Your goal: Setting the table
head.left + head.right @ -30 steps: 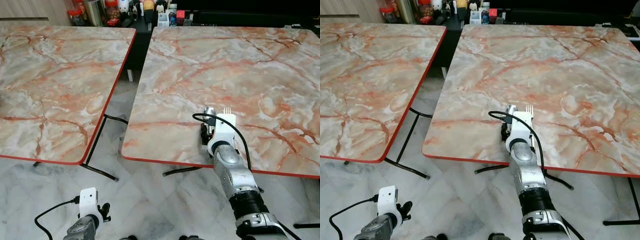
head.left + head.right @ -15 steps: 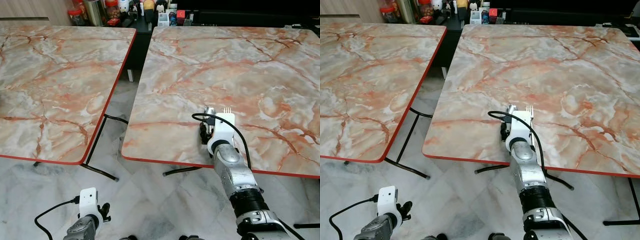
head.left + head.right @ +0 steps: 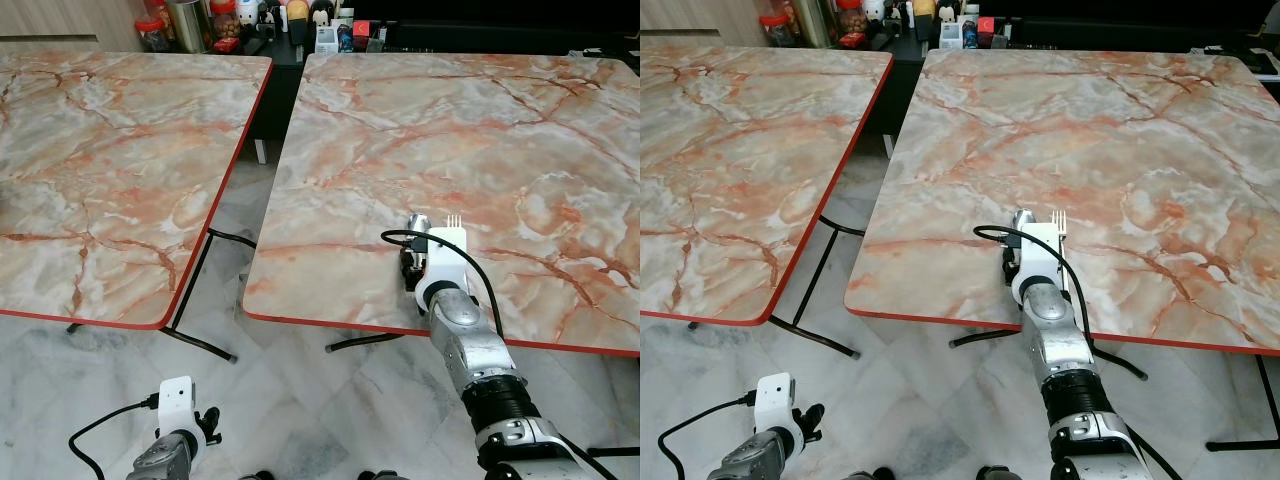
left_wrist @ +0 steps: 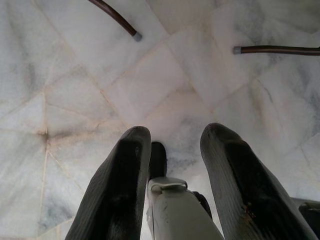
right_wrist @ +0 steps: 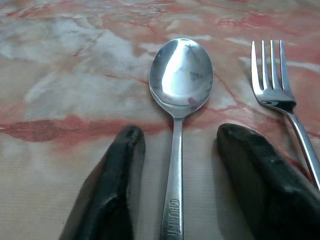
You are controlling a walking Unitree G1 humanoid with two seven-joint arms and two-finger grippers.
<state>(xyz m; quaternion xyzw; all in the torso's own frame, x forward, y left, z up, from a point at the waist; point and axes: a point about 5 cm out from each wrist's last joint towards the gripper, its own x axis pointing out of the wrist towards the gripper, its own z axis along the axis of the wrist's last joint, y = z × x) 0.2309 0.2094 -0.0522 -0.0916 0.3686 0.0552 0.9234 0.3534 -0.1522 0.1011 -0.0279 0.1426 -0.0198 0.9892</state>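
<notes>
Right hand [image 5: 175,185] is held spread astride the spoon [image 5: 181,77] on the counter [image 3: 560,120], fork [image 5: 274,80] just beside; withdrawal seems called for next.

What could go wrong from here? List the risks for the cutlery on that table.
1. The right gripper is open, its fingers straddling the spoon handle; pulling back carelessly could drag or turn the spoon.
2. The fork lies close beside the spoon; a sideways move of the gripper might knock it askew.
3. Both pieces sit near the red table edge, so a push toward the robot could slide them off onto the floor.
</notes>
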